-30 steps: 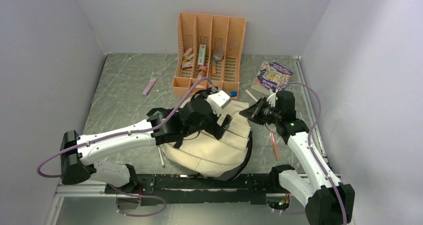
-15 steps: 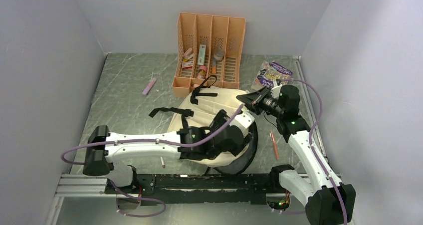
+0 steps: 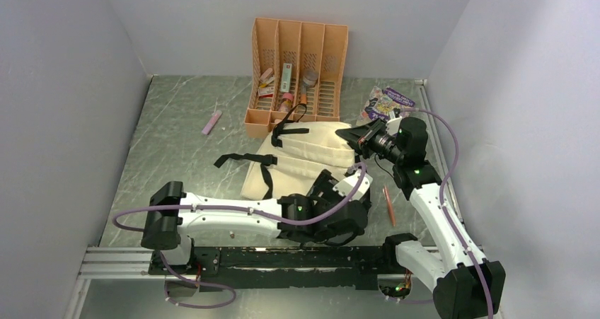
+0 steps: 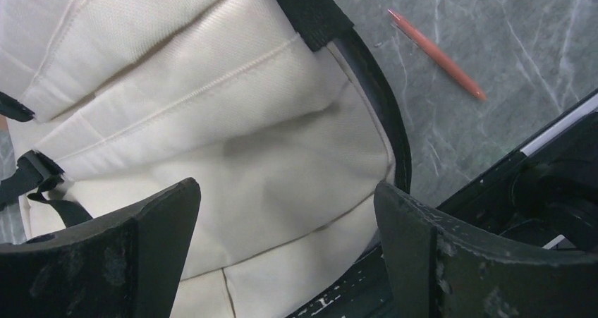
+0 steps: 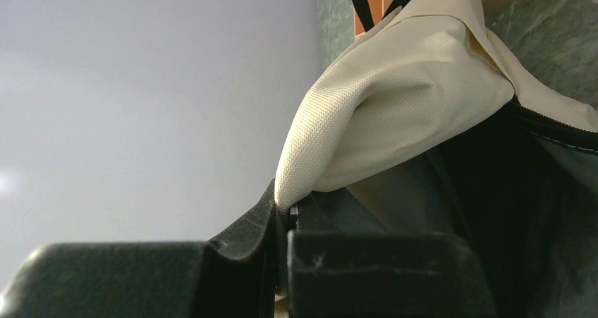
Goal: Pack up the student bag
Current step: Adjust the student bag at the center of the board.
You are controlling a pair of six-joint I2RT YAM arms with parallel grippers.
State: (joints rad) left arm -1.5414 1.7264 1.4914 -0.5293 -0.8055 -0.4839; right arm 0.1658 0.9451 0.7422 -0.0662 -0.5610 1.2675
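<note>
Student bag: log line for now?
student bag on table | right fingers shut on its fabric edge | left fingers open over it

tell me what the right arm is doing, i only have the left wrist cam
observer: The right gripper is shut on a fold of the student bag, pinching cream fabric at the bag's edge.
operator: which end of the bag am i over
observer: The top view puts the left gripper, open, over the bag's near end. The black straps lie spread at the far left.
operator: where are the things to pack
observer: An orange desk organiser stands just beyond the bag against the far wall, with small items in its slots.
</note>
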